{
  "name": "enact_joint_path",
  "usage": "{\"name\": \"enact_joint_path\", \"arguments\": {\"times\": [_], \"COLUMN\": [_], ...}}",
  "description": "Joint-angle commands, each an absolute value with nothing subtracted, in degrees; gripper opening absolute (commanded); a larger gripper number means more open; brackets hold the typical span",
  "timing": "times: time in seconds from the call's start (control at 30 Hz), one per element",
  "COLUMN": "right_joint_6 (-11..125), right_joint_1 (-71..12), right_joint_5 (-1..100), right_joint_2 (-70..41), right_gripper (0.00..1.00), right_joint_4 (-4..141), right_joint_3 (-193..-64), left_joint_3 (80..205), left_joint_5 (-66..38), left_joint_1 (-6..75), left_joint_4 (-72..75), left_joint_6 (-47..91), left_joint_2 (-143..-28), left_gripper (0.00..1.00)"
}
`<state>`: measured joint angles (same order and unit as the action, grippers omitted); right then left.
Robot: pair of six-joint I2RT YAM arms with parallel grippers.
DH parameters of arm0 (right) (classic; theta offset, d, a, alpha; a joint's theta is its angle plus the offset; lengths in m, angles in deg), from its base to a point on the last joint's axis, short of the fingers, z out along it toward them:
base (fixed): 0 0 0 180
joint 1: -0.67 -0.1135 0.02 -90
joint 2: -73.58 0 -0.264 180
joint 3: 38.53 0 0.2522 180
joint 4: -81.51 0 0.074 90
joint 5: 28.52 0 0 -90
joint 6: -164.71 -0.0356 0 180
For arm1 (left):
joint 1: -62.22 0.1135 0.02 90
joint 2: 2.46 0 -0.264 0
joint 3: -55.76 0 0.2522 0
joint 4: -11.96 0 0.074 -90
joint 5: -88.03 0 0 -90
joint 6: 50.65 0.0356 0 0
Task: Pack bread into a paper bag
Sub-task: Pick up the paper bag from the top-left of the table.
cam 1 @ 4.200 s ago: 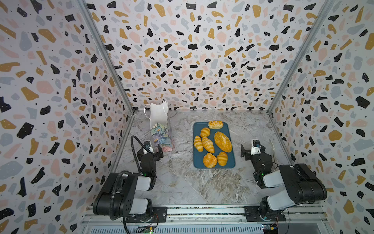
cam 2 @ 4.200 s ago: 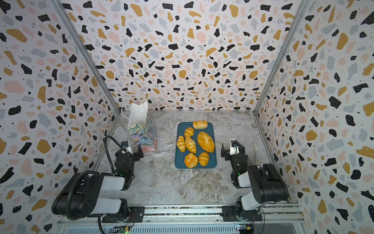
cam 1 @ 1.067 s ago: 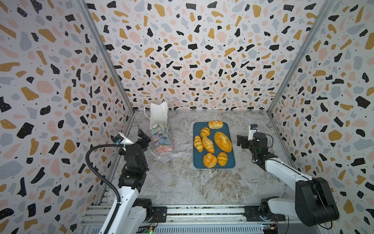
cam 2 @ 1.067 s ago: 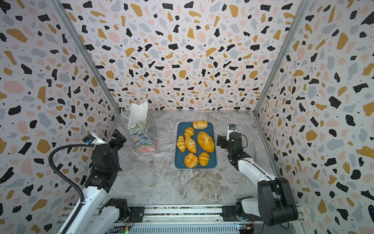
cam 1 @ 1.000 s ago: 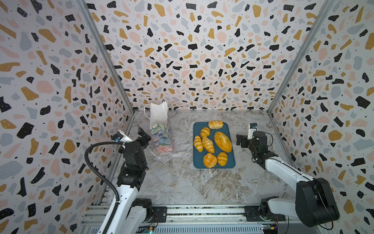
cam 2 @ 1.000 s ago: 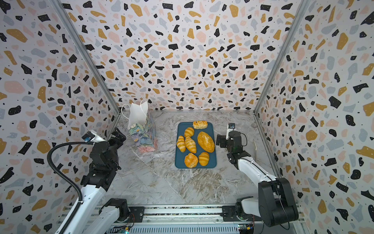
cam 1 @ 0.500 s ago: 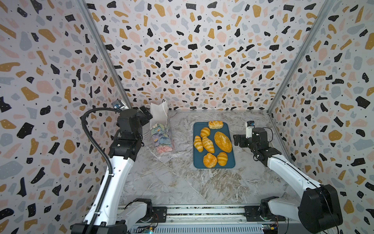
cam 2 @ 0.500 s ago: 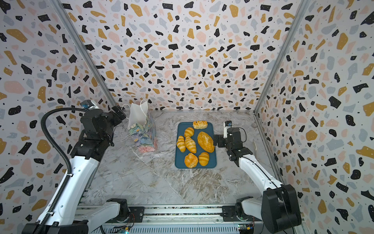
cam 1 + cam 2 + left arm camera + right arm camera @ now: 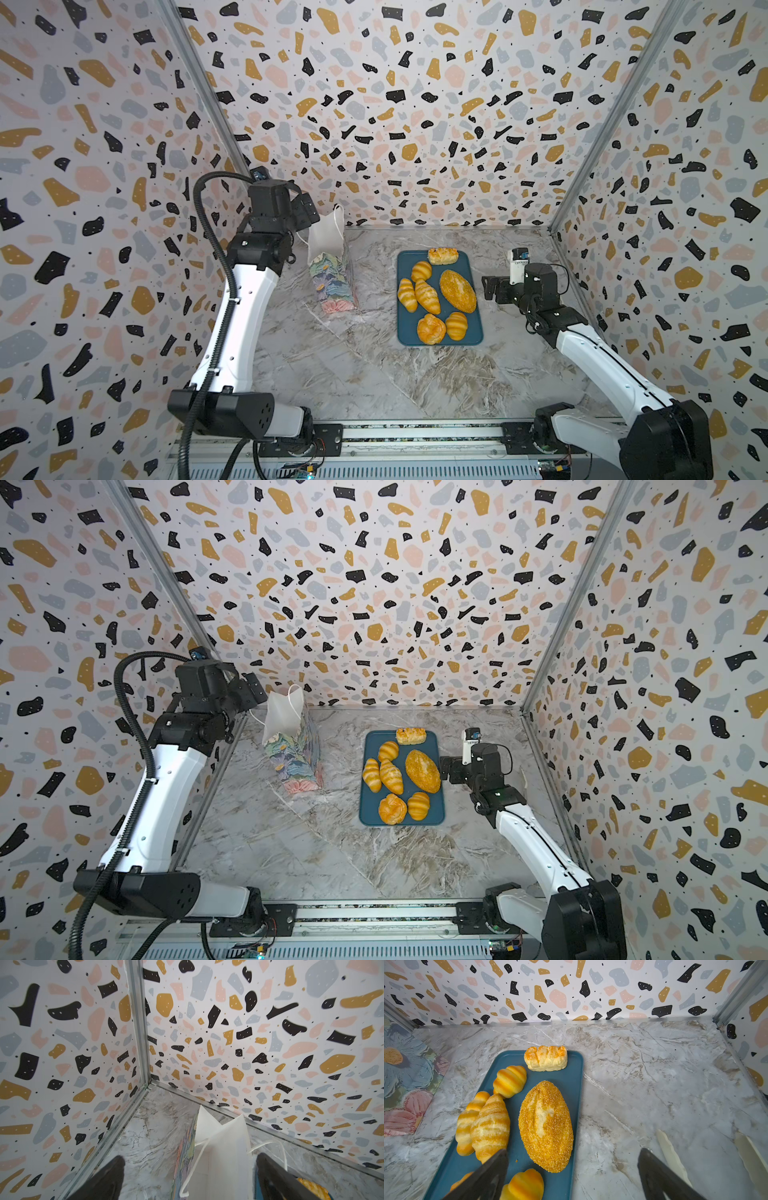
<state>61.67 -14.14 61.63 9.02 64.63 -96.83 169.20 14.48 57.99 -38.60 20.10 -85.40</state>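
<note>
**Visitor:** How did the left gripper (image 9: 309, 210) stand?

**Onlooker:** Jaws spread wide, nothing in them, raised just beside the top edge of the paper bag (image 9: 332, 274). In the left wrist view the bag's white open mouth sat between the two dark fingers (image 9: 112, 1176). Whether they touched the paper, I could not tell.

**Visitor:** And the right gripper (image 9: 492, 289)?

**Onlooker:** Wide as well, and empty. It hung low beside the right edge of the dark-teal tray (image 9: 473, 334), level with the seeded loaf (image 9: 457, 291). Seen from its own wrist, one finger hovered over the tray and the other over bare marble table (image 9: 332, 374).

**Visitor:** Where was the bag?

**Onlooker:** Upright near the table's back-left corner, left of the tray, with a strip of marble between them.

**Visitor:** And the bread (image 9: 427, 296)?

**Onlooker:** Seven pieces lay on the tray. The orange-streaked piece (image 9: 443, 255) sat across the far rim, with three striped rolls (image 9: 406, 294) along the left side. The loaf was on the right, and two round buns (image 9: 431, 328) sat at the near end.
</note>
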Motion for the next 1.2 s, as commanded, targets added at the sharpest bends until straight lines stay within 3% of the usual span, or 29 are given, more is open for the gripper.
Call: {"name": "enact_joint_path", "arguments": {"times": [0.0, 0.43, 0.8, 1.17], "right_joint_6": [60.9, 60.7, 60.4, 59.8], "right_joint_1": [-14.4, -14.4, -14.4, -14.4], "right_joint_5": [61.1, 60.6, 60.7, 61.0], "right_joint_2": [10.2, 9.7, 10.7, 11.5], "right_gripper": [0.99, 0.99, 0.99, 0.99], "right_joint_4": [62.8, 62.4, 63.4, 64.1], "right_joint_3": [-97.1, -96.8, -96.0, -95.2], "left_joint_3": [172.3, 169.2, 154.9, 156.3], "left_joint_5": [12.6, 10.6, 9.6, 9.1], "left_joint_1": [58.8, 58.9, 59.0, 59.0], "left_joint_4": [-43.5, -44.7, -38.6, -38.5], "left_joint_6": [22.5, 23.4, 21.1, 23.0], "left_joint_2": [-87.8, -89.3, -84.5, -87.2], "left_gripper": [0.99, 0.99, 1.0, 0.97]}}
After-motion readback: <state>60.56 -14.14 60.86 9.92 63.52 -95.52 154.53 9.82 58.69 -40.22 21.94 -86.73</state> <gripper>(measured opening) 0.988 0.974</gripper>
